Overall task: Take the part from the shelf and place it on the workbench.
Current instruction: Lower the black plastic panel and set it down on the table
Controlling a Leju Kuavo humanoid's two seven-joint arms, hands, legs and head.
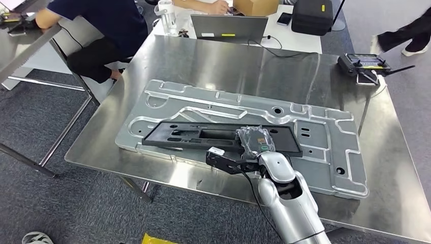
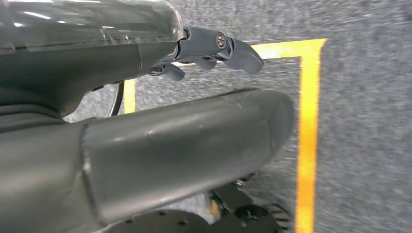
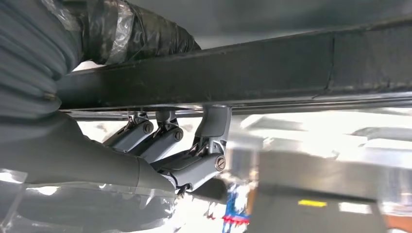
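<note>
1. Held slightly above the silver panel (image 1: 325,152) of the workbench (image 1: 228,61), the black part (image 1: 203,136) is seen with its long axis running left to right
2. Its near edge is gripped by the right hand (image 1: 251,150), fingers (image 3: 165,141) curled over its top
3. The left hand (image 2: 214,46) is seen hanging over carpet, fingers loosely bent, nothing held

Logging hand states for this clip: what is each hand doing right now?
Left hand: holds nothing, fingers slightly bent; open.
Right hand: grips the long black plastic frame part.
</note>
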